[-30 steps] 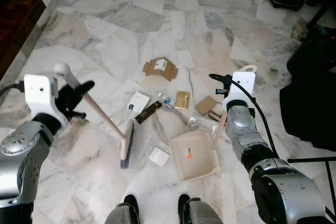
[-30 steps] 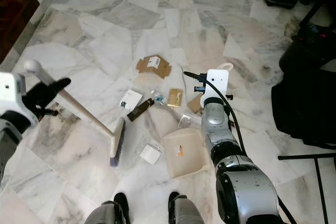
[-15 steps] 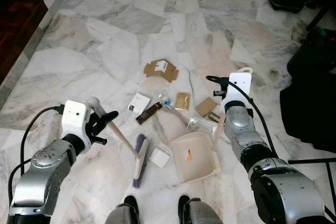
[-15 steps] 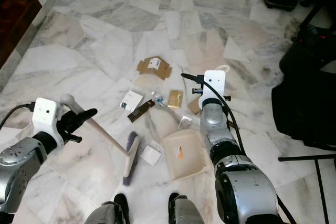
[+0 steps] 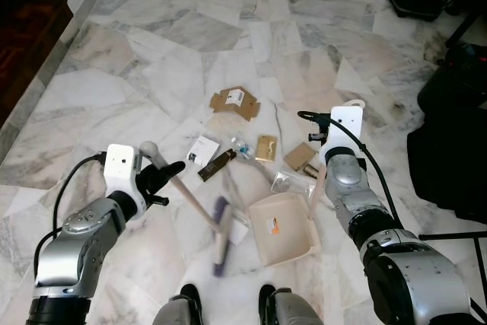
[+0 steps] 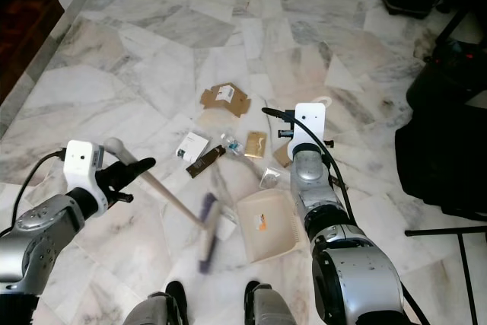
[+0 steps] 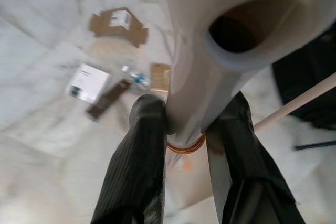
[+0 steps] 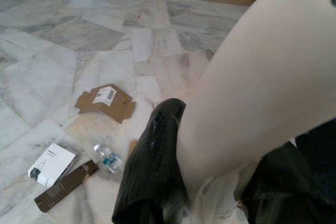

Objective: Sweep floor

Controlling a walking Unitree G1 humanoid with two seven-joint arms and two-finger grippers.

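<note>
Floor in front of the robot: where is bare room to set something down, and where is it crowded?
Bare marble lies beyond the torn cardboard and beside the left gripper. Crowded: between broom head, dustpan and white box.

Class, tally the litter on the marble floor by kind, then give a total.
Flat brown cardboard pieces: 2
Small boxes, a white box and a dark brown box: 2
Clear plastic bottle: 1
Gold packet: 1
Clear plastic bag: 1
Total: 7; the blurred purple-bristled broom may hide more.
</note>
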